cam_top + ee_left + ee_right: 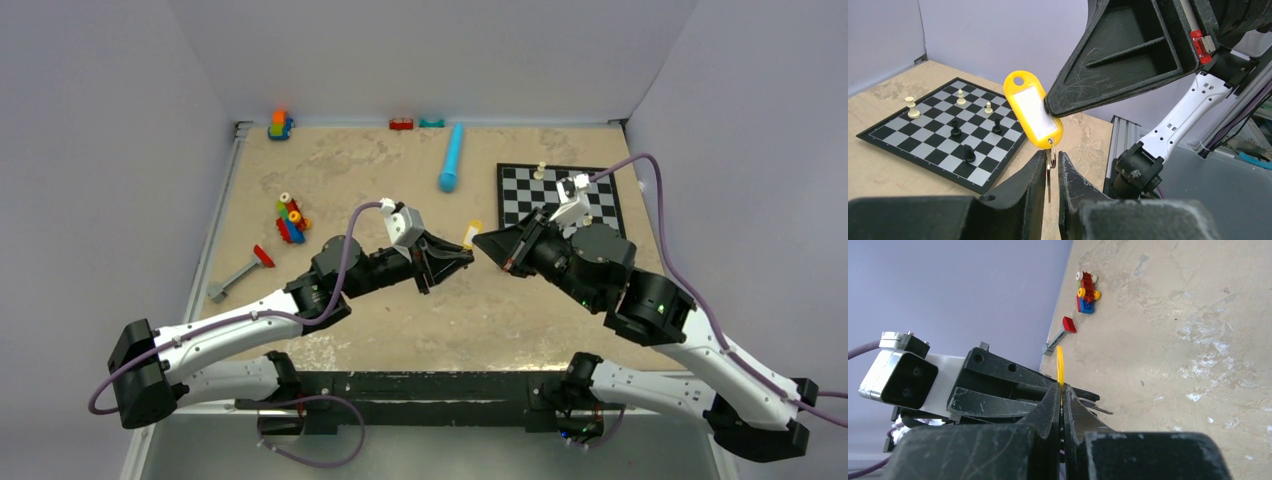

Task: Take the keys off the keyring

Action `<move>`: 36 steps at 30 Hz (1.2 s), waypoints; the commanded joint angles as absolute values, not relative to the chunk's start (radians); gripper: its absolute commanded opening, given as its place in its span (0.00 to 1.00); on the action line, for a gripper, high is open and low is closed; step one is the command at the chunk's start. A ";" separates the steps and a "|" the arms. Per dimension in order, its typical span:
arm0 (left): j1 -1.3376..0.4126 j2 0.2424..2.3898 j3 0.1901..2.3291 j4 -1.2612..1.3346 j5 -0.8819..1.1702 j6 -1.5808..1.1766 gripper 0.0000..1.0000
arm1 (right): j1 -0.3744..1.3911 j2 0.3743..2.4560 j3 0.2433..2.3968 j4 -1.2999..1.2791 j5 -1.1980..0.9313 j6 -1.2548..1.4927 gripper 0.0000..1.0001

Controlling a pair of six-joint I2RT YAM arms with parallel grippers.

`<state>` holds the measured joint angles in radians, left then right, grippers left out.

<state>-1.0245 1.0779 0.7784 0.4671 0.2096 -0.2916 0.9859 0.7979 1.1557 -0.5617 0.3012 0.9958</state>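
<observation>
A yellow key tag (1033, 110) hangs in the air between both grippers, above the middle of the table; it also shows in the top view (472, 232) and edge-on in the right wrist view (1060, 365). My right gripper (482, 241) is shut on the tag's side (1062, 390). A small metal keyring (1052, 151) hangs from the tag's lower end. My left gripper (1050, 159) is partly open around the ring and a silvery-grey key (1048, 177), seen edge-on between its fingers. The brass-gold key is hidden.
A chessboard (560, 195) with small pieces lies at the right rear. A blue cylinder (451, 158) lies at the rear centre. A toy brick car (290, 218) and a red-headed grey tool (240, 275) lie at the left. Small bricks (280, 125) line the back wall.
</observation>
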 commanded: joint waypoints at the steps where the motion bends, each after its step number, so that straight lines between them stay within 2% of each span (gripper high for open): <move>1: -1.031 1.066 0.821 0.498 0.237 -0.289 0.18 | 0.983 0.782 1.198 -0.552 0.346 1.011 0.00; 6: -1.032 1.057 0.831 0.464 0.255 -0.300 0.25 | 0.983 0.778 1.204 -0.555 0.356 1.006 0.00; 8: -1.031 1.057 0.834 0.454 0.255 -0.302 0.25 | 0.983 0.780 1.206 -0.555 0.355 1.006 0.00; 15: -1.031 1.058 0.837 0.461 0.262 -0.302 0.01 | 0.983 0.778 1.200 -0.554 0.349 1.006 0.00; 25: -1.031 1.042 0.883 0.357 0.276 -0.357 0.00 | 0.983 0.764 1.194 -0.550 0.330 0.991 0.00; 27: -1.031 1.032 0.898 0.324 0.279 -0.379 0.00 | 0.983 0.753 1.196 -0.553 0.332 0.968 0.22; 31: -1.031 0.998 0.897 0.315 0.289 -0.404 0.00 | 0.983 0.728 1.197 -0.568 0.332 0.934 0.55; 33: -1.031 0.982 0.897 0.311 0.294 -0.414 0.00 | 0.984 0.715 1.197 -0.582 0.334 0.925 0.60; 36: -1.031 0.964 0.908 0.301 0.301 -0.450 0.00 | 0.983 0.683 1.182 -0.559 0.312 0.902 0.55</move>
